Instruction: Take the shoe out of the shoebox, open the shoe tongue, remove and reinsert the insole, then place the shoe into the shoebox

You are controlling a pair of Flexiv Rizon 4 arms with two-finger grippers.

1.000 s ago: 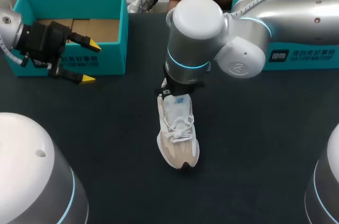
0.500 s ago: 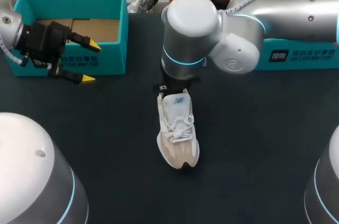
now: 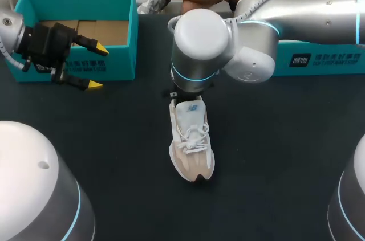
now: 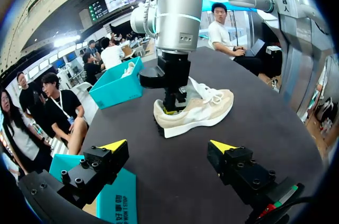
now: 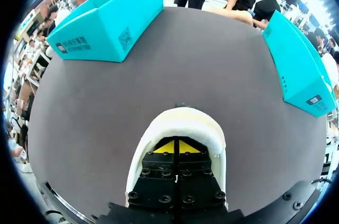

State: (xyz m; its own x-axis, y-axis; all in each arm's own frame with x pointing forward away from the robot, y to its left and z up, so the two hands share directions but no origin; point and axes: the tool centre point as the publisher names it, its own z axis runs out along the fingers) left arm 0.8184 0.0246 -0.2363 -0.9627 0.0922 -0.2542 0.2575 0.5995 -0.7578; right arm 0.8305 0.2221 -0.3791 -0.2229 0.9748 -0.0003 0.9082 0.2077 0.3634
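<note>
A dark matte worktop (image 3: 274, 155) fills most of the frame, from the lower edge up to the boxes at the top. At the upper right stands a teal box (image 3: 325, 60) with a dark label on its near side. At the upper left, flat brown cardboard (image 3: 94, 31) lies inside the shoebox (image 3: 120, 58).

My counter (image 3: 114, 138) is a dark, matte surface. A white and beige sneaker (image 3: 191, 144) stands upright on its sole near the middle of it, with the toe pointing to the near edge and the heel to the far edge. At the far left sits an open teal shoebox (image 3: 122, 58) with brown cardboard (image 3: 108, 30) showing inside. A second teal shoebox (image 3: 325, 58) sits at the far right, only partly in view. The sneaker lies between the two boxes and well apart from both, closer to me than either.
</note>
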